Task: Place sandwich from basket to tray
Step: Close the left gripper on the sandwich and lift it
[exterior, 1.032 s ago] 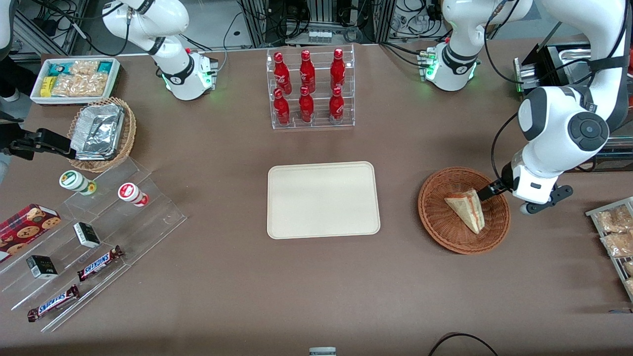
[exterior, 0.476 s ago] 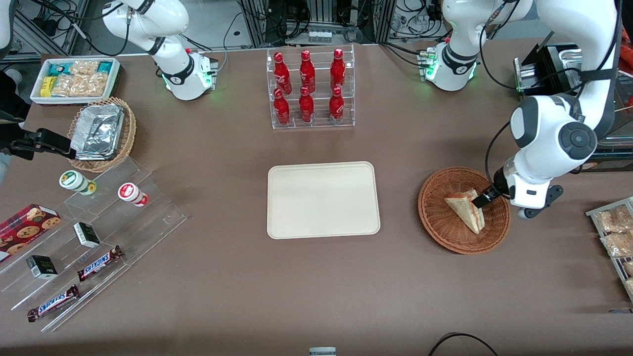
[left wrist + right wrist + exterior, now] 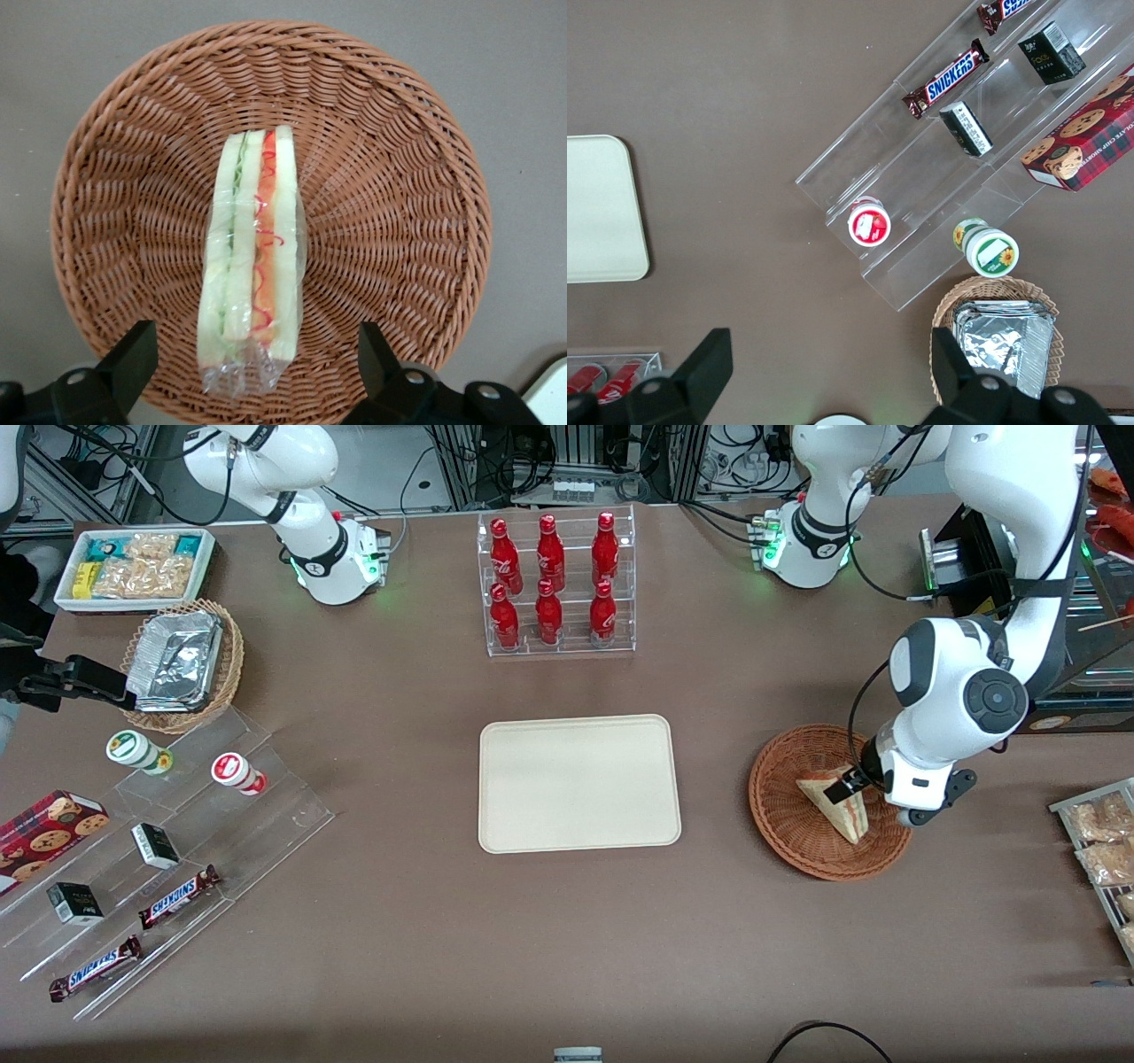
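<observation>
I have the claw (image 3: 252, 372) hanging over the basket (image 3: 784, 815), its two fingers (image 3: 133, 354) spread wide apart and holding nothing. The sandwich (image 3: 252, 266) lies in the basket (image 3: 399, 159), wrapped in clear film, with its red and green filling stripes facing up at my wrist camera. It sits between the two fingers, its long axis running along the gap, and neither finger touches it. From the front I see the claw (image 3: 842, 786) above the sandwich (image 3: 837, 808). The tray (image 3: 579, 783) lies on the worktop (image 3: 567, 939) toward the parked arm's end, well apart from the basket.
</observation>
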You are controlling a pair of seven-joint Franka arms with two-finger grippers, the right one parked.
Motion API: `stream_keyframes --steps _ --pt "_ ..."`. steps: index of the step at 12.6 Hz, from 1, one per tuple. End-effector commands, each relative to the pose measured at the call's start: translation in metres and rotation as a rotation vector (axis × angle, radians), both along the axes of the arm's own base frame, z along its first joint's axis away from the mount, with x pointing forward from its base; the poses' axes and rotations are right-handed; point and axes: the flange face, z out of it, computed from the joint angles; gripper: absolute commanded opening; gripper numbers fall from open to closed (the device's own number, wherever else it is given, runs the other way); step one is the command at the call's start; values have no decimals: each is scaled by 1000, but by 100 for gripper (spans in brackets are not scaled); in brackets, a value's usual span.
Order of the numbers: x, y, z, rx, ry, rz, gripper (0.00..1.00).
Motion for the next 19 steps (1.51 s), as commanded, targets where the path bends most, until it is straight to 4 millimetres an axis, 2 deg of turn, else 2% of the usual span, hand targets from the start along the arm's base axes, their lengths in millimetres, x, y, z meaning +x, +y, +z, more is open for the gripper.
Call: stream_keyframes --steps 1,4,7,8,9,10,11,14,16,17,19 --pt "1 -5 -17 -8 -1 35 100" --pt "-3 -4 -27 -4 26 35 100" --pt "-5 -3 -45 -3 51 43 100" --pt "-6 -4 -49 -2 57 43 97" --pt "-6 -3 -50 -2 60 46 70" --pt "-7 -3 -50 -1 63 44 29" --pt "-7 -3 -48 0 66 44 0" --pt "-5 -3 -34 -1 73 29 0" --pt "4 -5 -7 4 98 8 0" --pt "12 -10 7 4 101 -21 0" --pt "23 -37 36 -13 82 -75 0"
